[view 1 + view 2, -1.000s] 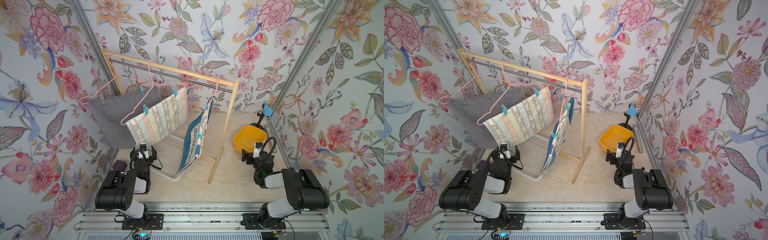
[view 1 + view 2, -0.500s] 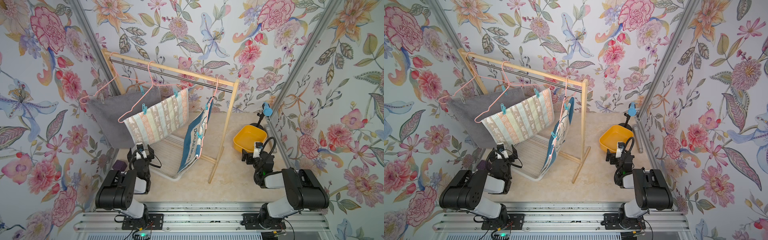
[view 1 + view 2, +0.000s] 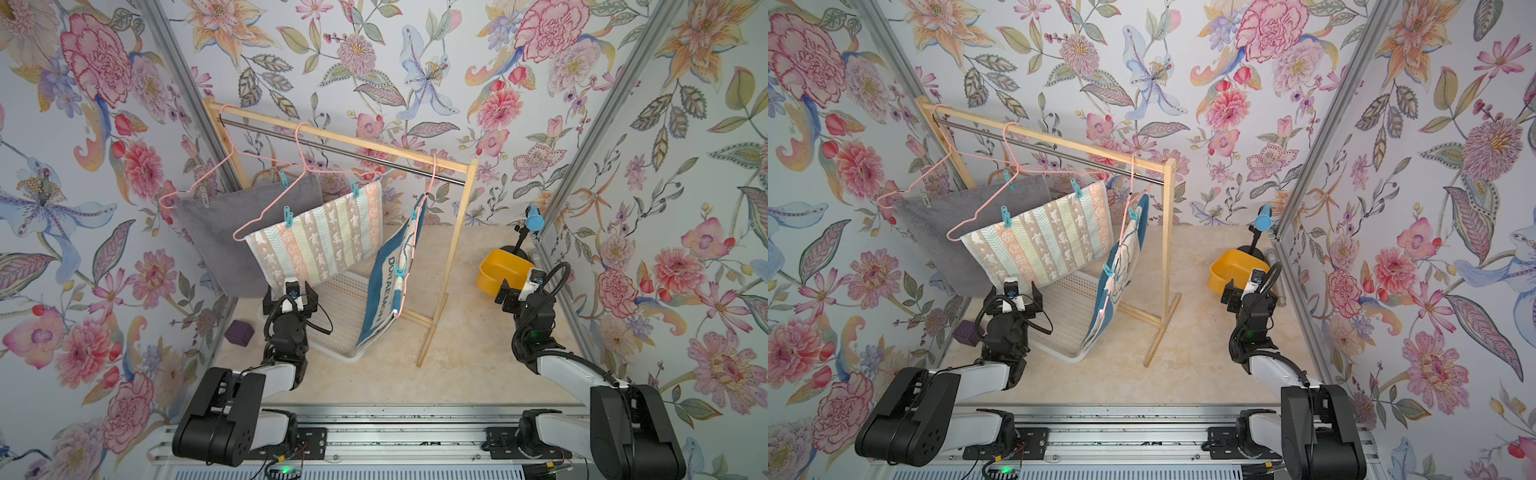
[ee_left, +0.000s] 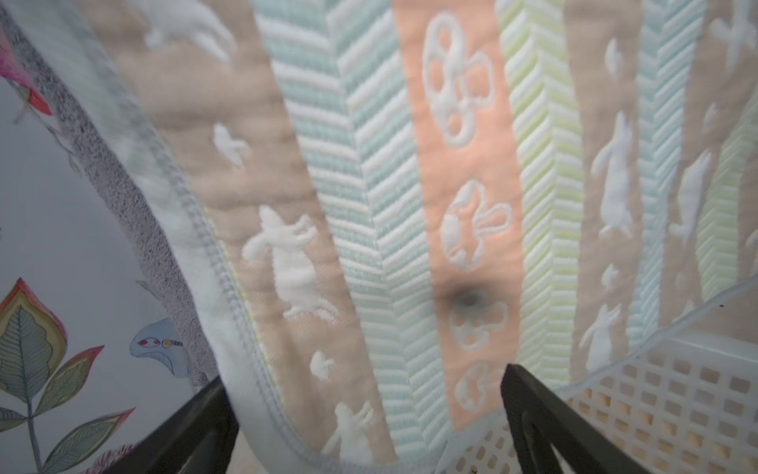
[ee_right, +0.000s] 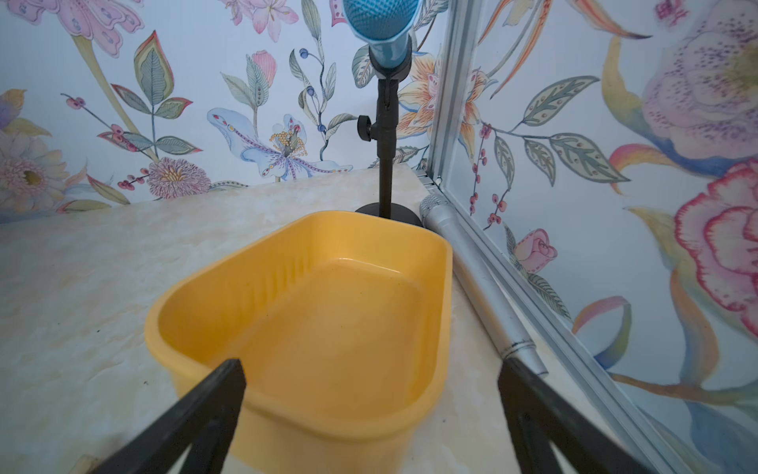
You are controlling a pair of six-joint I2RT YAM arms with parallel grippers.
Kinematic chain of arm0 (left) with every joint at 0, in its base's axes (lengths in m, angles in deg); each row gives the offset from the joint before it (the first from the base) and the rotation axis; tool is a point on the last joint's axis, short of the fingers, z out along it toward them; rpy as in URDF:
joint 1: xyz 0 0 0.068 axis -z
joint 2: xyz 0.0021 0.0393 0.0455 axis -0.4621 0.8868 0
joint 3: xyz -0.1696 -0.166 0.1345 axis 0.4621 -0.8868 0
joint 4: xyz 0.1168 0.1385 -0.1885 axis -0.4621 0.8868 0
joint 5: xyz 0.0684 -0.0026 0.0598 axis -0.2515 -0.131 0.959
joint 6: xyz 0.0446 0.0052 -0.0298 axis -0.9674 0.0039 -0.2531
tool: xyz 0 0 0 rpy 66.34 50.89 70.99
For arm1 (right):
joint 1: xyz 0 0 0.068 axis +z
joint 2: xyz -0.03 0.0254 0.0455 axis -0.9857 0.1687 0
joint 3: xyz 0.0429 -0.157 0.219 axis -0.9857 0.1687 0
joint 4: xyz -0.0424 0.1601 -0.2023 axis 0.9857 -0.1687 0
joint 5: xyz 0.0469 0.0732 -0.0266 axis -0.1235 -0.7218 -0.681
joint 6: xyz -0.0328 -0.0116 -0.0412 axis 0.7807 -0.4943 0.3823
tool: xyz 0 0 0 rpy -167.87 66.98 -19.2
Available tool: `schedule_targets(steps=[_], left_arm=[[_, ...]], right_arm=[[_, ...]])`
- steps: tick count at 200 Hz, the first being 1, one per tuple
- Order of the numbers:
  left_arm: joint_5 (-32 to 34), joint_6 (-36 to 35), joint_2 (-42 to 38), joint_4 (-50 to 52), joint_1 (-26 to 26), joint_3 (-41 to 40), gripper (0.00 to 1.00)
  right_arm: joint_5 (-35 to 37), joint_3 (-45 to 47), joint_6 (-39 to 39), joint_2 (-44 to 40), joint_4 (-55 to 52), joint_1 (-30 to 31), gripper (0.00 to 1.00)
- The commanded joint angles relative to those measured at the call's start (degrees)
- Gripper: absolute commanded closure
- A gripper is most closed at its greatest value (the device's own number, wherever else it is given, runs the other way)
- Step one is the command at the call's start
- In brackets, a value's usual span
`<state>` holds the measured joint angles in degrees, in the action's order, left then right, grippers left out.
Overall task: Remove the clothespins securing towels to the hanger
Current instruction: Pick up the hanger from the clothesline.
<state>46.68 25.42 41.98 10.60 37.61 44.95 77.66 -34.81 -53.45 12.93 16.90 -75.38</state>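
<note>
In a top view, clothespins (image 3: 288, 217) roughly upright, mouths down on towels (image 3: 328, 237); left gripper (image 4: 365, 373) and right gripper (image 5: 371, 363) spread wide.

Wallpapered lab booth — aluminium frame (image 3: 598, 124)

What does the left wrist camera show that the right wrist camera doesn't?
Left wrist only: the striped towel up close, an edge of the grey towel, a white basket. Right wrist only: a yellow tub, a blue microphone on a stand, a silver microphone. Both: the left claw and right claw, each open, and flowered wallpaper.
</note>
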Motion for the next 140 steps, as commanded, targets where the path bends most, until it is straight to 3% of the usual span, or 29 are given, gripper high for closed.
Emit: schedule_targets(steps=[1,53,73,125,140], left_arm=[[-0.99,1.93,-7.7,11.22,1.15,4.01,0.0],[-11.79,5.45,-22.94,32.3,3.51,12.42,0.0],[-18.27,6.48,-23.07,38.23,5.19,18.05,0.0],[-25.65,6.61,-17.66,48.99,12.07,36.62,0.0],[-27.35,7.31,-15.87,51.97,13.51,42.06,0.0]], right_arm=[[3.19,-2.41,-5.48,-1.91,-10.53,1.28,0.0],[-0.81,-4.02,-10.0,-5.11,-15.31,3.94,0.0],[-2.09,-6.58,-10.81,-3.95,-19.2,4.26,0.0],[-9.63,-11.22,-13.77,-6.6,-28.23,6.33,0.0],[-11.78,-12.49,-15.16,-7.14,-30.41,7.02,0.04]])
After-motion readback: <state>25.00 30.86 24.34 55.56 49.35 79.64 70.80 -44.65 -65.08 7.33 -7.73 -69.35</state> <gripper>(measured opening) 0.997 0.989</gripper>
